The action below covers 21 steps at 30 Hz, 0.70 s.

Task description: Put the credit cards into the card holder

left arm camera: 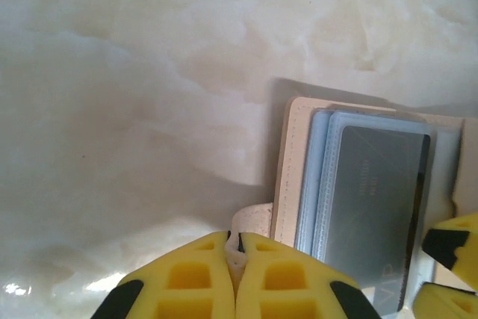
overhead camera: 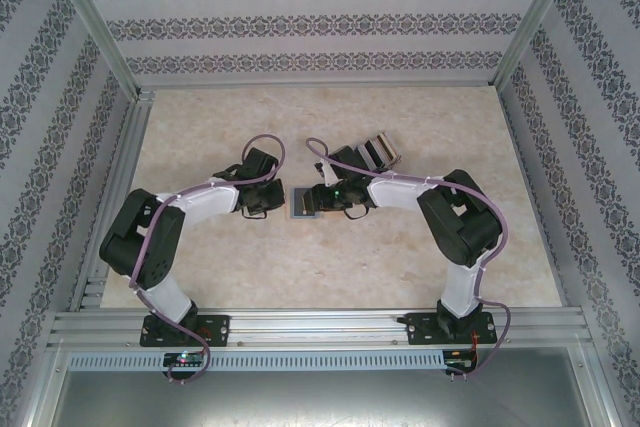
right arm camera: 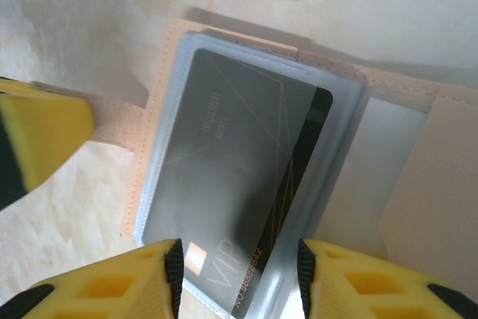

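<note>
Card: the dark card [right arm camera: 224, 177] lies near the middle of the table. It is inside a clear sleeve, a bit crooked, and its near end is in too.
Sleeve: the sleeve [right arm camera: 351, 155] is soft and thin, so I think it can bunch up.
Holder: the holder [right arm camera: 441, 184] lies open and flat between the two grippers.
Strap: the strap [right arm camera: 116, 121] sticks out from the holder's side.
Left gripper: the left gripper [left arm camera: 237, 259] has its jaws together, clamped on the strap. It should hold tight so the holder cannot slide.
Right gripper: the right gripper [right arm camera: 239, 274] has its jaws apart, one on each side of the card's near end. They do not pinch its edges yet.
Table: the table [left arm camera: 112, 110] looks smooth and slippery.
Do it well: turn the card straight first. Then push slowly along the sleeve, not down.
</note>
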Tool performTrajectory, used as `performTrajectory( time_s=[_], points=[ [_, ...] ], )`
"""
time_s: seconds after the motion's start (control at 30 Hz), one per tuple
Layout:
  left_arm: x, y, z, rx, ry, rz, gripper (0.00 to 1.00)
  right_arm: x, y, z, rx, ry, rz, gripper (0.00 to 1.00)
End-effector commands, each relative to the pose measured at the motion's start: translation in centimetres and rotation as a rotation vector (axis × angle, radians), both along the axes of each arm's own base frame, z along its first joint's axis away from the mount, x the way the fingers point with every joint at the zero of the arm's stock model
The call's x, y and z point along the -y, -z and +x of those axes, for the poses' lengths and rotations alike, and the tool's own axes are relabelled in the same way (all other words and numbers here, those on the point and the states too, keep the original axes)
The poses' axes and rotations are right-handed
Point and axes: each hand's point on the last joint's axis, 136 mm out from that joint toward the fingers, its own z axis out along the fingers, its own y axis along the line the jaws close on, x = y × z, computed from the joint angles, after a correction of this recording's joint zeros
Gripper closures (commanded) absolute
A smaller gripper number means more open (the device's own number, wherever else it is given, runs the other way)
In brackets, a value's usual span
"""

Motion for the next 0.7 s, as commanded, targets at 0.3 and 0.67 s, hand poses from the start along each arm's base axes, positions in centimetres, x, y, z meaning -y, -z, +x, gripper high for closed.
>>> performTrajectory(
  time_s=[0.3, 0.67],
  points=[
    [0.0, -6.0, 0.7, 0.1, -0.01, -0.054, 1.0, -0.1, 1.3, 0.0, -0.044, 0.004, 0.034, 0.65],
    [2.9, -8.8, 1.1, 0.131, 0.021, -0.173, 0.99, -0.2, 2.2, 0.0, -0.069, 0.008, 0.048, 0.8]
  ],
)
